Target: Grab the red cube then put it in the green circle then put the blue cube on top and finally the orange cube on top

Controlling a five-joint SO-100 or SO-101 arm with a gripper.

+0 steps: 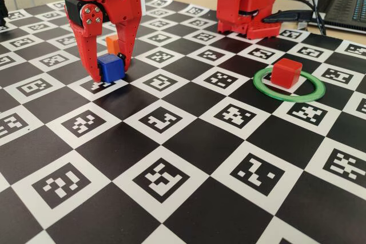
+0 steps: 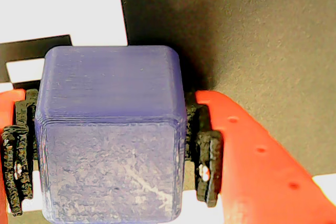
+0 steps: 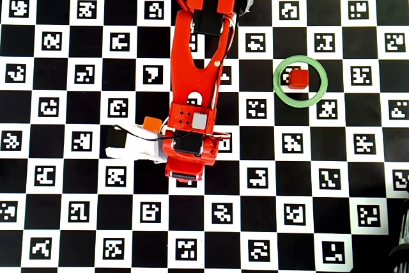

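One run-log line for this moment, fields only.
stage: blue cube pickup | gripper: fingers on both sides of blue cube | red cube: inside green circle | orange cube: on board, unstacked

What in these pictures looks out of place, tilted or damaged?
Nothing stands out. The red cube sits flat inside the green circle, toward its rear edge. The gripper has its jaws around the blue cube, which rests square on the board. The orange cube stands just behind it, upright.
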